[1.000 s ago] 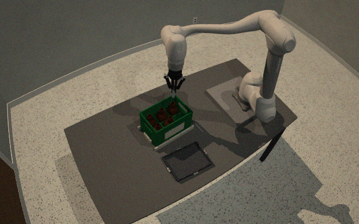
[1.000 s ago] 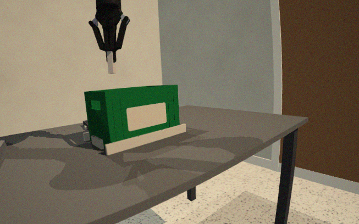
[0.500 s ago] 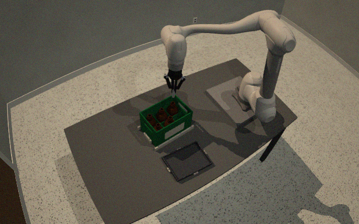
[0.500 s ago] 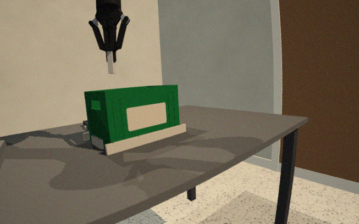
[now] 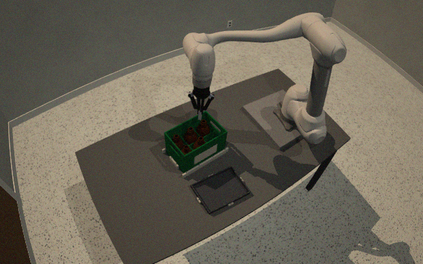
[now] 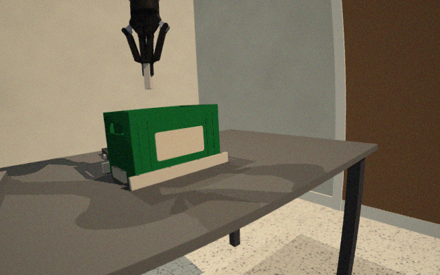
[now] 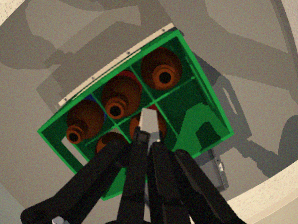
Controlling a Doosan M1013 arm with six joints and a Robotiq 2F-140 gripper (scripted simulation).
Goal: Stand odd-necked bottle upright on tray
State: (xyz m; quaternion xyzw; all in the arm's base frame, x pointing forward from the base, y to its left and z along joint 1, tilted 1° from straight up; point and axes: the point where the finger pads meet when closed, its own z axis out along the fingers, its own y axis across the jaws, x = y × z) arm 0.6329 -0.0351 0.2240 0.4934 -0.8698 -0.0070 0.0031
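Note:
The green crate [image 5: 189, 162] [image 6: 180, 117] [image 7: 205, 82] stands level, with brown bottles upright in its compartments. The back row holds three: right [image 5: 203, 128] [image 7: 153, 64], middle [image 5: 190, 135] [image 7: 120, 95] and left [image 5: 177, 140] [image 7: 87, 120]. The front row holds a middle bottle [image 5: 200, 142], partly hidden by the fingertips in the wrist view, and a left bottle [image 5: 186, 150] [image 7: 107, 140]. The front right compartment is empty. The dark tray [image 5: 221, 193] lies flat, with no bottle on it. My gripper [image 5: 200, 115] [image 6: 147, 81] [image 7: 147, 119] is shut and empty, above the crate. Neck differences are too small to tell.
Pale strips [image 5: 205, 162] [image 6: 180, 170] border the crate's base. Small pale blocks [image 5: 230, 204] sit around the tray, in front of the crate. The robot's base stands on a raised grey plate [image 5: 265, 114] to the right.

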